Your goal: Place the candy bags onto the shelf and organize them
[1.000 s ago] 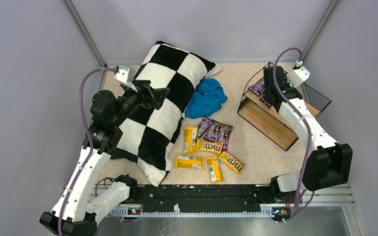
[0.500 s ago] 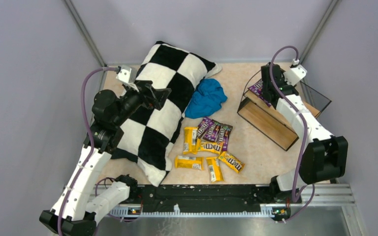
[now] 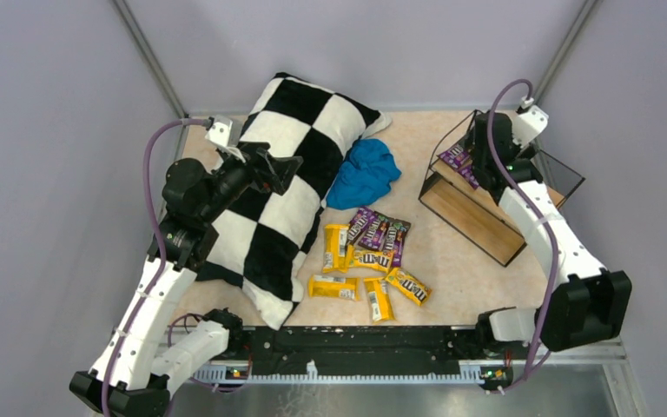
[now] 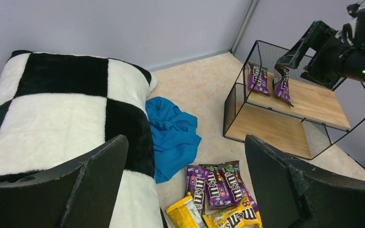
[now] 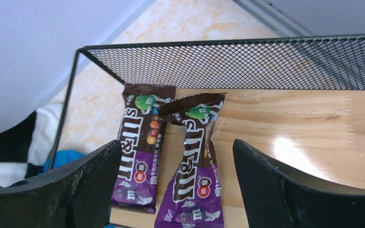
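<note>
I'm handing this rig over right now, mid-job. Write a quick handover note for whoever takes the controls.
Left end effector: open, empty, hovering over the pillow.
Right end effector: open, at the top board of the shelf, over the two purple bags, gripping neither.
Done: those two bags lie side by side on the top board, top corners overlapping.
Left: the pile on the table in front of the arms, three purple and five yellow bags. The overlapping pair probably wants straightening too.
</note>
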